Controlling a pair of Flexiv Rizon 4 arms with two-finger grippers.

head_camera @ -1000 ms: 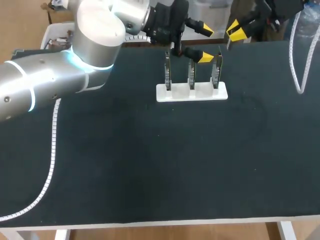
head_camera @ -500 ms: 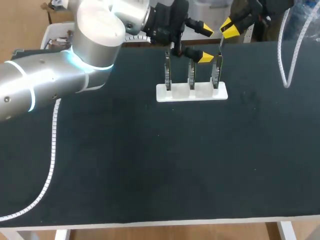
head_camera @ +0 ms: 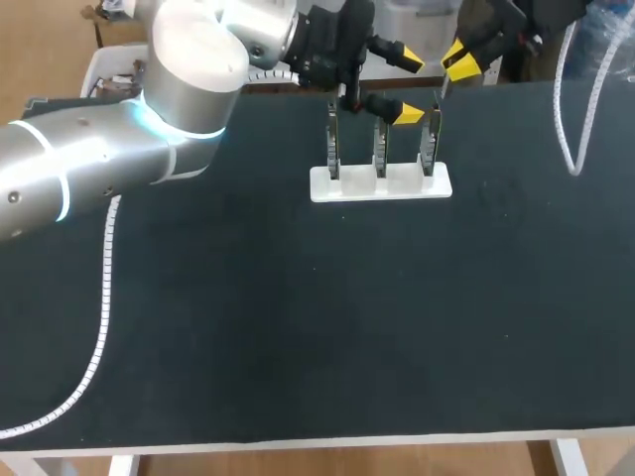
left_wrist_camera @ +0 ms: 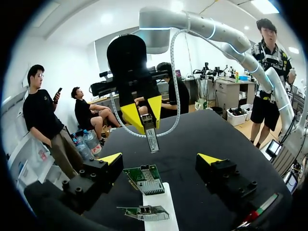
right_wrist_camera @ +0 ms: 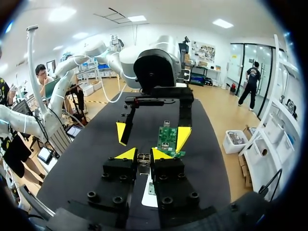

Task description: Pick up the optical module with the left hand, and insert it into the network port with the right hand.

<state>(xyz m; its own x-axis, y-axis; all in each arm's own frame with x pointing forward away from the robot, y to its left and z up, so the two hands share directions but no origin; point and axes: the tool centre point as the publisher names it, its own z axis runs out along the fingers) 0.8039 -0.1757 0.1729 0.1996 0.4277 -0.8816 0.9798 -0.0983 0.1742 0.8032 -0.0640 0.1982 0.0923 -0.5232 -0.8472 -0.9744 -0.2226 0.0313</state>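
Note:
A white stand (head_camera: 382, 184) at the table's far middle holds three upright circuit boards with network ports (head_camera: 428, 149). My right gripper (head_camera: 459, 61) hangs over the stand's right end, shut on the thin metal optical module (head_camera: 438, 97), which points down at the right-hand board. In the right wrist view the module (right_wrist_camera: 143, 159) sits between the yellow tips of the right gripper (right_wrist_camera: 143, 155). My left gripper (head_camera: 408, 87) stands open just above the stand, holding nothing. From the left wrist, the left gripper (left_wrist_camera: 160, 161) straddles a green board (left_wrist_camera: 144, 175), with the module (left_wrist_camera: 151, 139) ahead.
A white ribbed cable (head_camera: 571, 119) hangs from the right arm over the table's far right. Another cable (head_camera: 102, 297) trails from the left arm along the left side. The black mat (head_camera: 327, 327) covers the table's near part.
My right gripper has barely moved the module, which was already near the stand's right end. The left arm has stayed where it was.

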